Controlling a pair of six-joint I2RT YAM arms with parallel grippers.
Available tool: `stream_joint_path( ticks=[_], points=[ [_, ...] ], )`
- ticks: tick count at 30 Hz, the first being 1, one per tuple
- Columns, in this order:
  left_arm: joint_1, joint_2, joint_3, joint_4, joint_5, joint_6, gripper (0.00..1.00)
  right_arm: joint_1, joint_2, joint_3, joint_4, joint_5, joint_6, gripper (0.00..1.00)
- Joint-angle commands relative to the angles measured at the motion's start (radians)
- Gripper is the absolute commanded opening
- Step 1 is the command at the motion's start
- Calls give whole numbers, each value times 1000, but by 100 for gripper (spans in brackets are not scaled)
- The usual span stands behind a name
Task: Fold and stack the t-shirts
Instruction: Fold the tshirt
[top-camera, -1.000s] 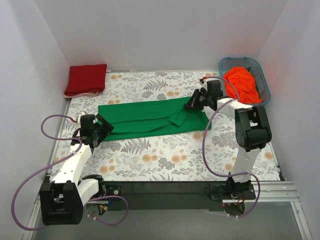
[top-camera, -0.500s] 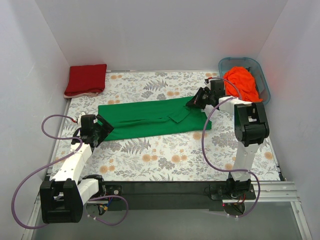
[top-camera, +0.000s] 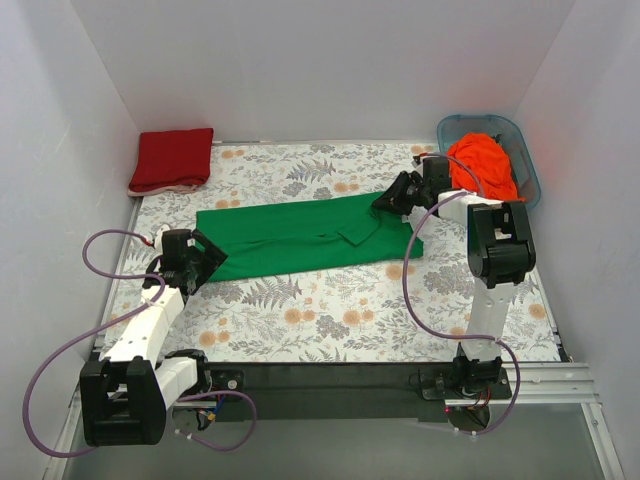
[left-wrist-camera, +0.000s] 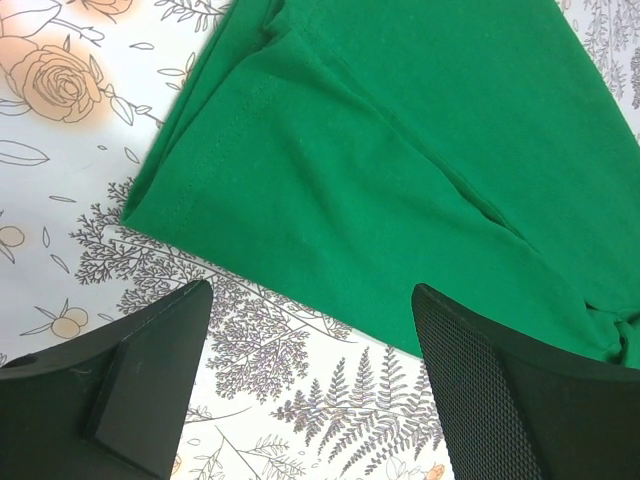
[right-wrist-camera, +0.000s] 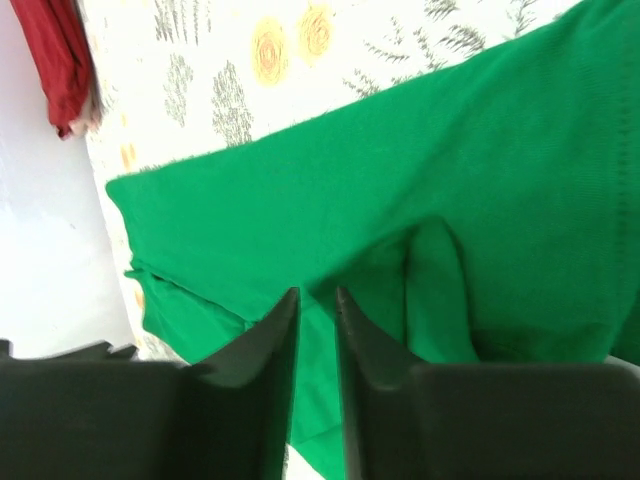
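Remote inspection, current state.

1. The green t-shirt (top-camera: 310, 235) lies flat across the middle of the floral surface (top-camera: 330, 310). It is stretched left to right, with one sleeve folded onto the body towards its right end.

2. The left pincer (top-camera: 205, 250) is at the shirt's left end. In the left wrist view, the left pincer (left-wrist-camera: 310, 300) is spread wide. The near edge of the cloth lies between and just beyond its fingers, and I see no contact with it.

3. The right pincer (top-camera: 385, 203) is at the shirt's far right edge. In the right wrist view, the right pincer (right-wrist-camera: 313, 297) has its fingers drawn close, leaving only a slit. Green cloth is directly beyond the tips. I cannot tell whether any cloth is caught.

4. The dark red t-shirt (top-camera: 172, 158) sits folded in the far left corner, well apart from both arms.

5. The orange t-shirt (top-camera: 485, 165) is bunched inside the tub (top-camera: 525, 150) at the far right.
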Motion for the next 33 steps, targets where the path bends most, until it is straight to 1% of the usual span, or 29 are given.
stream_joint_path(
  ticks=[1,4,7,10,12,14,15,16,19,22,23,26,27,30,31,32,33],
  points=[
    [-4,-13,-3,-25,-38,-8,80,-20,1,40,44,3,-12,35],
    [-4,-26,5,-46,-69,-19,80,-28,-53,11,41,13,-51,43],
    [-4,-36,20,-63,-93,-40,79,-48,-146,-66,29,39,-83,44],
    [-4,-26,51,-60,-106,-65,76,-66,-244,-161,7,55,-129,45],
    [-5,-3,78,-51,-103,-82,71,-71,-310,-212,-10,63,-158,45],
    [-4,54,110,-35,-101,-97,67,-74,-358,-293,-10,70,-172,45],
    [-4,75,118,-28,-101,-100,61,-78,-369,-321,-10,70,-173,45],
    [-4,126,130,-11,-107,-103,59,-89,-375,-362,-10,72,-175,45],
    [-2,206,166,17,-112,-112,54,-115,-372,-417,-7,79,-186,43],
    [4,327,196,27,-132,-111,52,-138,-350,-474,16,89,-203,41],
    [6,348,202,27,-139,-109,51,-167,-338,-497,22,92,-206,41],
    [13,391,204,3,-149,-125,48,-200,-317,-535,35,99,-209,39],
    [15,396,201,-15,-156,-146,47,-207,-313,-542,35,102,-210,39],
    [18,385,176,-139,-188,-181,45,-242,-317,-575,35,115,-212,38],
    [18,376,144,-161,-195,-197,45,-261,-318,-580,32,113,-210,39],
    [18,361,123,-182,-205,-207,44,-269,-330,-585,30,113,-207,39],
    [18,312,106,-201,-211,-214,43,-272,-341,-589,27,112,-209,39]
  ],
)
